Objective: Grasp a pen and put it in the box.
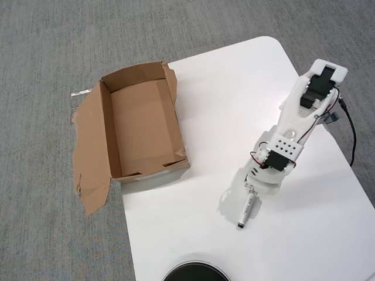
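Overhead view: we see the white arm [296, 126] reaching from the upper right edge of the white table [222, 105] down toward the lower middle of the tabletop, its wrist pointing nearly straight down. The gripper [251, 191] sits directly over the upper end of the pen [245, 211], and that end is hidden beneath the wrist housing. We cannot tell whether the fingers are apart or closed on the barrel, since the arm's own body covers them from this angle. The pen (white barrel with dark print, dark at its lower end) runs downward and slightly left from under the gripper; a faint shadow lies just left of it on the table. The box [143, 126] stands well apart from the pen, to the left in this view, hanging over the table's left edge with its left flap above the grey carpet [53, 47]. It is open, and we see only bare cardboard inside. One wide ragged flap [91, 155] splays out along its left long side. A dark round object [195, 274] shows at the bottom edge.
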You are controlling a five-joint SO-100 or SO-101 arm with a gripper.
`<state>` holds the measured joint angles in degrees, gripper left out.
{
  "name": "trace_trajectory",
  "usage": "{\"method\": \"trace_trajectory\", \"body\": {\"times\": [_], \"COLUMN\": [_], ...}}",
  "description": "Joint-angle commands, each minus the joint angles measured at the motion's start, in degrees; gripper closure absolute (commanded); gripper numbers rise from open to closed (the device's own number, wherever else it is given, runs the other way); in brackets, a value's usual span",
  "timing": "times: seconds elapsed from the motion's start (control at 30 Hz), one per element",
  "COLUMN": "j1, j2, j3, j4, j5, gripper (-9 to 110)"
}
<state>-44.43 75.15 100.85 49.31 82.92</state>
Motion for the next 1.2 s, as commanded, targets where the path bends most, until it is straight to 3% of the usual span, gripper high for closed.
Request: {"method": "trace_trajectory", "body": {"times": [0.0, 1.17], "j1": [-0.31, 3.21], "j2": [0.00, 16.52], "j3": [-0.83, -4.35], "j4": [-0.44, -0.44], "j5": [-0.40, -0.66], "gripper": [101, 101]}}
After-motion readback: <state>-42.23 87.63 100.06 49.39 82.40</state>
